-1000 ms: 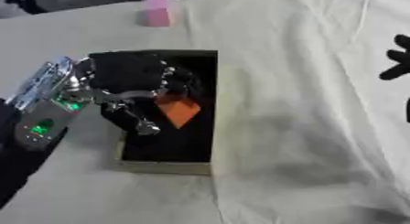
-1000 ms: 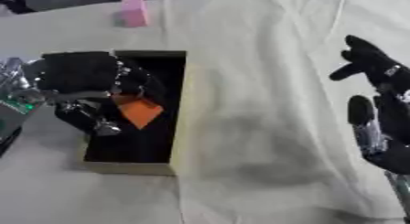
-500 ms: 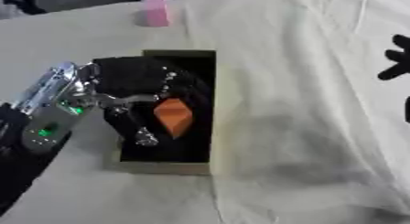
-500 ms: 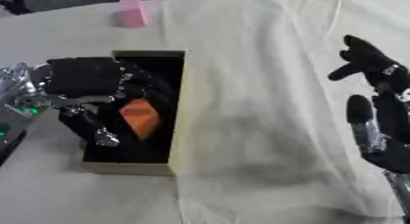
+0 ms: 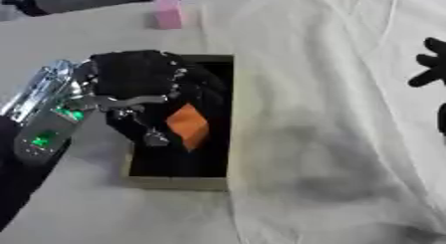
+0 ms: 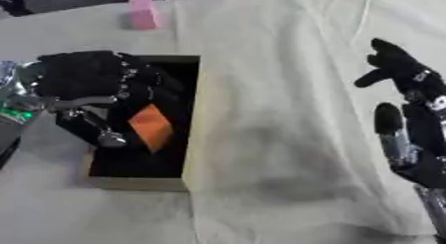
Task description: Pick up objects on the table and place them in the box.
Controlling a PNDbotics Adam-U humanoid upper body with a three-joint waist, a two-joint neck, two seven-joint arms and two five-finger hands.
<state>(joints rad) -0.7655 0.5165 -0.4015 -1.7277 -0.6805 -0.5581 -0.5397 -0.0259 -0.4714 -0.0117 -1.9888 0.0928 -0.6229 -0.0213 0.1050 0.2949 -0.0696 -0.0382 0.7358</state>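
The left hand [image 5: 135, 86] sits over the far left part of the box [image 5: 228, 118], hiding that corner; its fingers curl down beside an orange block [image 5: 187, 126] inside, though actual contact is hard to make out. A pink block [image 6: 142, 12] stands far behind. The right hand [image 6: 409, 118] rests spread open at right, partly cut off. No writing is readable.

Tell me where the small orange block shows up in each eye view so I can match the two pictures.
Left eye view: the small orange block sits left of centre, over the black inside of the tan open box.
Right eye view: the same block lies further left, again over the box's black interior.
Shared landmark: the pink upright block on the white cloth near the top edge.
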